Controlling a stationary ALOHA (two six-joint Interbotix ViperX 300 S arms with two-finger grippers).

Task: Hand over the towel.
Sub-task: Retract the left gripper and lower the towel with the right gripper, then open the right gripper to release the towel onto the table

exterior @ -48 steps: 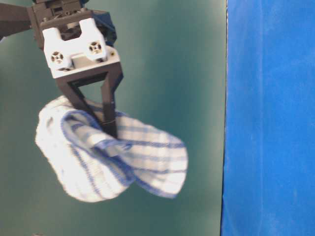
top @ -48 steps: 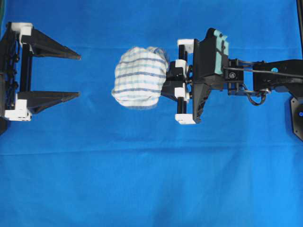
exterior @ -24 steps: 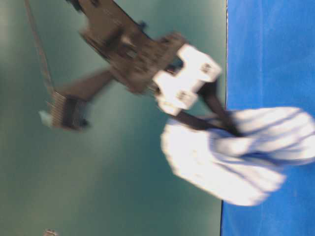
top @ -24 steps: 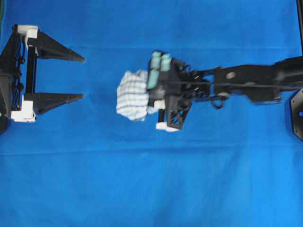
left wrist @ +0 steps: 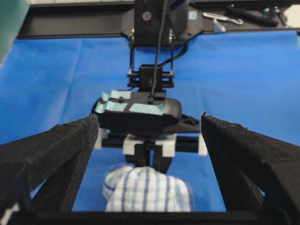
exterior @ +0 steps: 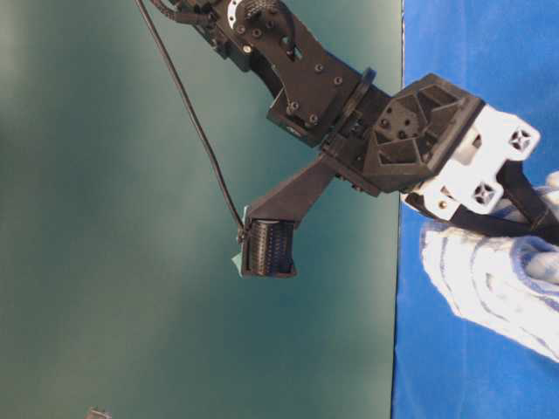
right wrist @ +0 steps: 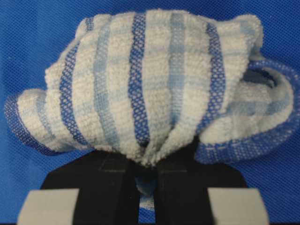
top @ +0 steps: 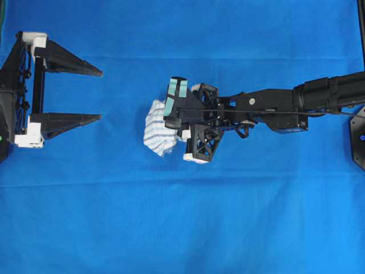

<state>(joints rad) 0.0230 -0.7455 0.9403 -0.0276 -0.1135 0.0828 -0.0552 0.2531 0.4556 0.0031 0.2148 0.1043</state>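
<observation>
The towel [top: 156, 128], a small white cloth with blue checked stripes, hangs bunched from my right gripper [top: 175, 127], which is shut on a pinched fold of it. In the right wrist view the towel [right wrist: 150, 79] billows out past the closed right gripper [right wrist: 147, 164]. My left gripper [top: 101, 95] stands wide open at the left, its tips a short gap away from the towel and facing it. From the left wrist view, the towel [left wrist: 147, 190] sits low between my two open fingers [left wrist: 61, 154], with the right gripper [left wrist: 151, 161] behind it. The table-level view shows the towel [exterior: 489, 284] close to the sheet.
A large plain blue sheet [top: 182, 228] covers the whole table. A black rail [left wrist: 70, 23] with tools runs along its far edge behind the right arm [top: 285, 103], which stretches in from the right side.
The right arm has pitched over and stretched out, bringing the towel lower toward the sheet and slightly nearer the left gripper. The left gripper has stayed wide open, barely shifting.
</observation>
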